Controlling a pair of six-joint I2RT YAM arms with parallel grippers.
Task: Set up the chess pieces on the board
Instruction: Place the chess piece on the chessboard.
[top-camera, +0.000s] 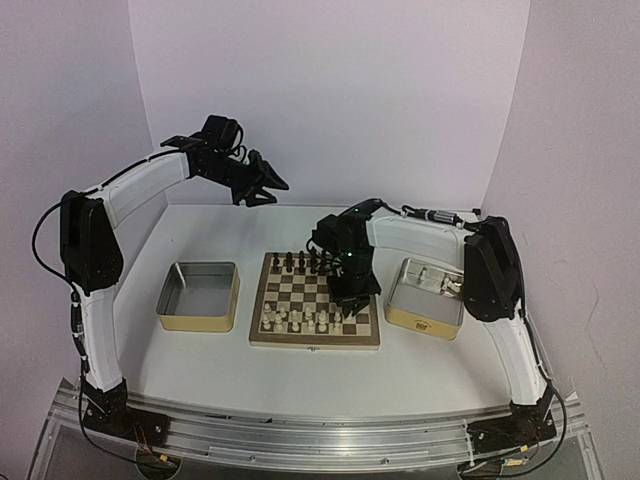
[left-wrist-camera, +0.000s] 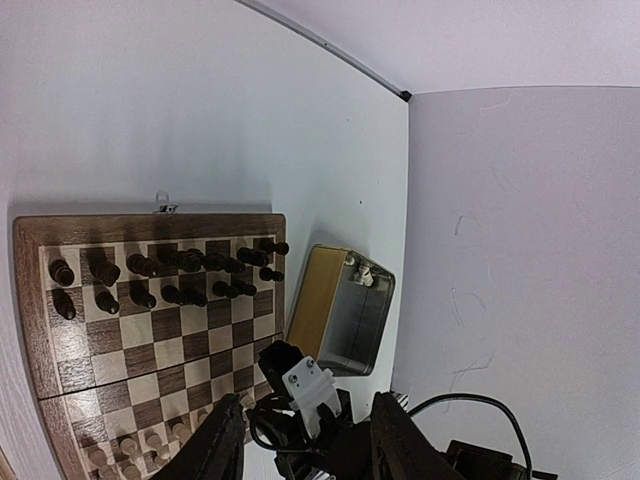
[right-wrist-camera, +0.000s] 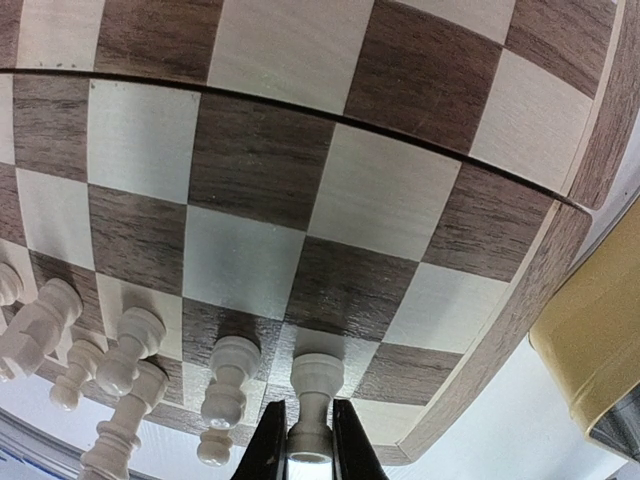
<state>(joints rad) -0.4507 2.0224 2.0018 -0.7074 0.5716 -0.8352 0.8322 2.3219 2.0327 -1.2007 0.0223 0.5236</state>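
Right gripper (right-wrist-camera: 309, 445): narrowed on the head of a white pawn (right-wrist-camera: 315, 385), pinched from above, likely so its base could meet the square upright.
Pawn's place: near right part of the board (top-camera: 315, 343), base on or just over a square; which one, I could not tell.
Chess pieces (top-camera: 298, 318): cream ranks crowded just left of the pawn, leaving the fingers little room.
Left gripper (top-camera: 262, 185): half-spread, holding nothing, raised far left, probably to stay clear.
Dark pieces (top-camera: 300, 262): lined along the far side.
Right tin (top-camera: 425, 320): beside the board, a few cream pieces (left-wrist-camera: 361, 272) inside, probably awaiting placement.
Left tin (top-camera: 198, 320): left of the board.
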